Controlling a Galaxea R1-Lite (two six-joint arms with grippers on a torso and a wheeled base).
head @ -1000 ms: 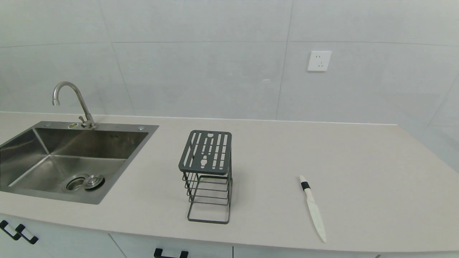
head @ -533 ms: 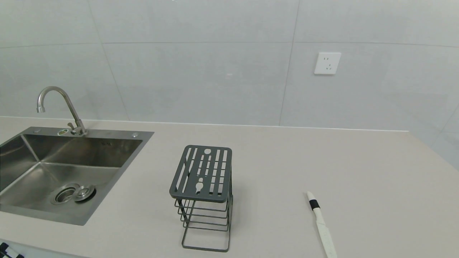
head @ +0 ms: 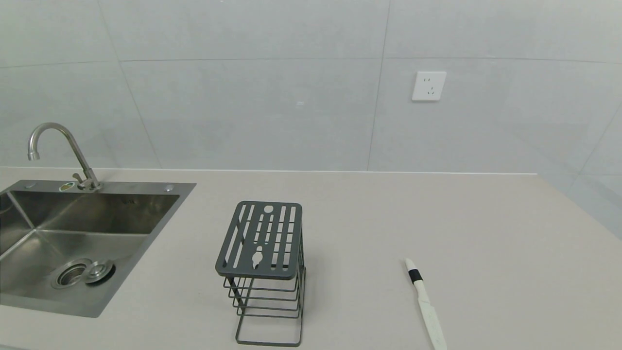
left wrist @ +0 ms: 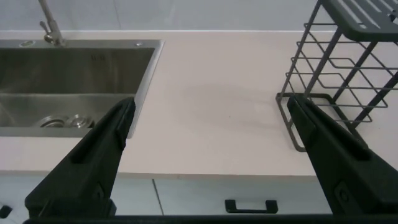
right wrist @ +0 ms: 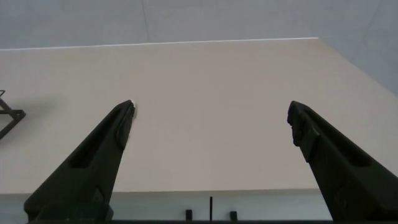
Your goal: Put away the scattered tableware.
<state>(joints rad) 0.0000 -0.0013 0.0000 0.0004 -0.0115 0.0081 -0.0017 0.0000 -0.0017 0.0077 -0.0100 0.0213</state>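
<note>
Head: white knife (head: pixel 424 304) lay flat by the counter's (head: pixel 437 214) front edge, right of the wire rack (head: pixel 260 270) | Left wrist: my left gripper (left wrist: pixel 209 106) was spread wide at that front edge, beside the rack | Right wrist: my right gripper (right wrist: pixel 211 107) was spread wide over the front edge.

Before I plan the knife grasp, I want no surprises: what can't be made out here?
Knife: blade tip cut off by the head view's bottom edge.
Knife, right wrist view: all but a white sliver hidden behind a finger of the right gripper.
Rack: slotted top cut by the left wrist view's edges.
Sink: left part beyond the head view's edge.
</note>
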